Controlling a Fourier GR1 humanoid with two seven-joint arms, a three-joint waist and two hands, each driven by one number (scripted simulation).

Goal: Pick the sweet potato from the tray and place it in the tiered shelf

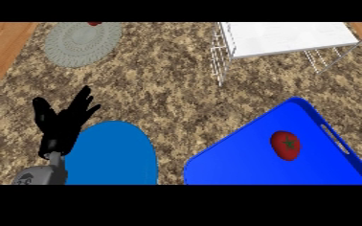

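A blue tray [233, 165] lies at the lower right of the counter. On it sits a red round item with a green stem spot [285, 145], looking like a tomato; no sweet potato shows. The white wire tiered shelf [283, 39] stands at the upper right, its top tier flat and bare. My left hand [65, 119] stays at the lower left, open with fingers spread upward, far from the tray and holding nothing. My right hand shows nowhere in the head view.
A blue round plate [117, 155] lies beside my left hand at the bottom. A grey round mat [81, 43] sits at the upper left with a small red thing [94, 23] at its far rim. Wood edge runs along the left.
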